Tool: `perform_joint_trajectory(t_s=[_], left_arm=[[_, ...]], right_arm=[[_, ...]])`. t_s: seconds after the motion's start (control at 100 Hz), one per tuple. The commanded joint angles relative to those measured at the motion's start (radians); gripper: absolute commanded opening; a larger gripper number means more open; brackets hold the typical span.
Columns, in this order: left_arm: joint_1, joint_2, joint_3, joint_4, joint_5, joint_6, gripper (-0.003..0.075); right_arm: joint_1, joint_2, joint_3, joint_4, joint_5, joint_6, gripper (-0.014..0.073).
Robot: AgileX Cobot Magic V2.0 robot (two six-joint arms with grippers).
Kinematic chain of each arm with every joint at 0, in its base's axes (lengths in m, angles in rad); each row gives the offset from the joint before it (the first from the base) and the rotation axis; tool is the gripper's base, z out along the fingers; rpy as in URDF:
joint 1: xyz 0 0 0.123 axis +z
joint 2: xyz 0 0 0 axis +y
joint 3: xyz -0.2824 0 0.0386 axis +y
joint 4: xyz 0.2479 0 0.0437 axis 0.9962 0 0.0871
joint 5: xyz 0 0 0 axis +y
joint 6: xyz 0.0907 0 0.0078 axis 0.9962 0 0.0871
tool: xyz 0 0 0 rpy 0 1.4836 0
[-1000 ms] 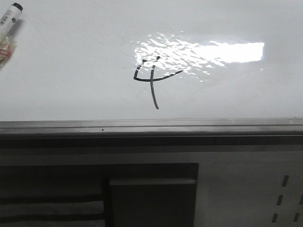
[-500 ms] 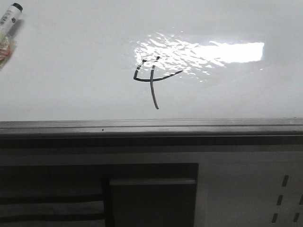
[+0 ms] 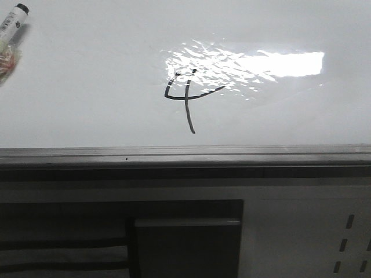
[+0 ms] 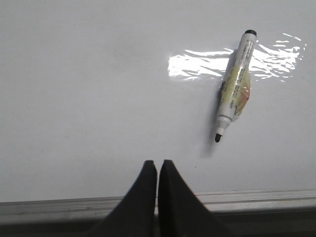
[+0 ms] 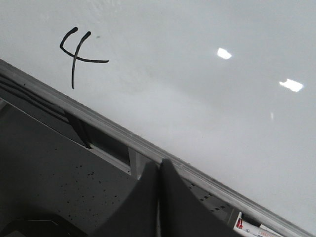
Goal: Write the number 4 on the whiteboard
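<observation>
Number 4 [image 3: 186,98] unchanged from earlier front frames: same strokes, same spot, centre of frame, just below-left of glare patch on whiteboard [image 3: 87,87]. Marker [image 3: 11,22] stays at upper left corner, uncapped, lying flat on board. Grey rail [image 3: 185,155] along lower board edge. Left claw [image 4: 157,168] clenched, empty, marker well apart. Right claw [image 5: 159,170] clenched, empty, over rail, away from 4.

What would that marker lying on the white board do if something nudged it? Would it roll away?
The marker has a round barrel and lies flat on the glossy whiteboard, but the bulky clear wrapping around it would probably keep it from rolling freely. It looks like slim, rigid plastic, likely light and stiff. Its cap is off with the tip bare, so a push could smear ink.
</observation>
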Motion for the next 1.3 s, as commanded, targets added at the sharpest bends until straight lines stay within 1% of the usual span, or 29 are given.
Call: perform_joint_trajectory(t_s=[0.0,0.45,0.5,0.56,0.64,0.7,0.76,0.77,0.91,0.92,1.0,1.1,1.21,1.29], left_arm=[[0.002,-0.028,0.028,-0.013,-0.072,0.002,-0.002],[0.002,-0.028,0.028,-0.013,-0.072,0.002,-0.002],[0.002,-0.028,0.028,-0.013,-0.072,0.002,-0.002],[0.002,-0.028,0.028,-0.013,-0.072,0.002,-0.002],[0.002,-0.028,0.028,-0.013,-0.072,0.002,-0.002],[0.002,-0.028,0.028,-0.013,-0.072,0.002,-0.002],[0.002,-0.028,0.028,-0.013,-0.072,0.002,-0.002],[0.002,-0.028,0.028,-0.013,-0.072,0.002,-0.002],[0.002,-0.028,0.028,-0.013,-0.072,0.002,-0.002],[0.002,-0.028,0.028,-0.013,-0.072,0.002,-0.002],[0.002,-0.028,0.028,-0.013,-0.072,0.002,-0.002],[0.002,-0.028,0.028,-0.013,-0.072,0.002,-0.002],[0.002,-0.028,0.028,-0.013,-0.072,0.002,-0.002],[0.002,-0.028,0.028,-0.013,-0.072,0.002,-0.002]], right_arm=[[-0.008,-0.006,-0.022,-0.007,-0.056,-0.003,-0.0071],[-0.008,-0.008,-0.018,-0.007,-0.058,-0.003,-0.0071],[-0.008,-0.03,-0.005,-0.017,-0.064,-0.003,-0.0071],[-0.033,-0.065,0.023,-0.024,-0.088,-0.012,-0.0071],[-0.091,-0.127,0.102,-0.022,-0.177,-0.012,-0.0071],[-0.149,-0.189,0.181,-0.018,-0.285,-0.012,-0.0071],[-0.2,-0.253,0.281,-0.015,-0.386,-0.012,-0.0071],[-0.212,-0.278,0.304,-0.015,-0.422,-0.012,-0.0071],[-0.311,-0.441,0.526,-0.001,-0.623,-0.012,-0.0071],[-0.319,-0.457,0.56,-0.001,-0.644,-0.012,-0.0071],[-0.364,-0.542,0.67,0.013,-0.746,-0.012,-0.0071],[-0.405,-0.628,0.814,0.033,-0.853,-0.012,-0.0072],[-0.41,-0.694,0.932,0.041,-0.95,-0.012,-0.0072],[-0.41,-0.737,0.988,0.049,-0.995,-0.012,-0.0072]])
